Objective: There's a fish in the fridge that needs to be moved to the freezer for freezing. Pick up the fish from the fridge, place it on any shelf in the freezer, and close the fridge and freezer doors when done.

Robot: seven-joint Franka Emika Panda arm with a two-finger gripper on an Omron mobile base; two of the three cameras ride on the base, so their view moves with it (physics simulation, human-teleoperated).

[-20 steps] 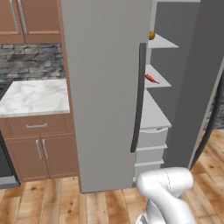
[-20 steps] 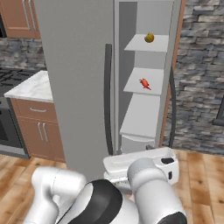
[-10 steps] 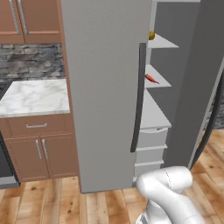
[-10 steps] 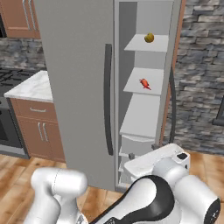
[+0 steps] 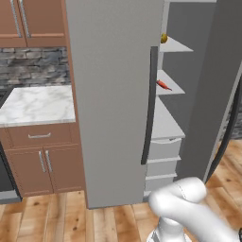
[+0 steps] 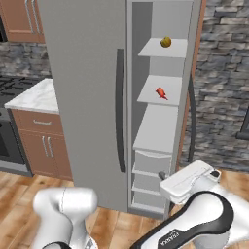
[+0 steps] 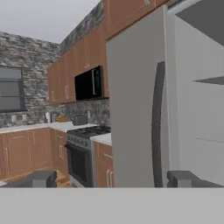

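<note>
Gripper (image 7: 111,179) spread wide, grasping nothing, touching nothing, low before the open narrower compartment; fish (image 6: 160,93) lying on a shelf (image 6: 170,97) well above

We see the fish (image 6: 160,93) lying on a pale grey shelf (image 6: 170,95); a yellow ball (image 6: 166,42) sits on the shelf above (image 6: 177,50).

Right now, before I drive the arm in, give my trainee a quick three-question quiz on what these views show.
1. True or false: the fish lies on the same shelf as the yellow ball.
2. The wide door with the dark bar handle is: A open, B closed.
3. The gripper is ____.

Key: 1 false, the fish lies one shelf lower; 2 B; 3 open, holding nothing.
</note>
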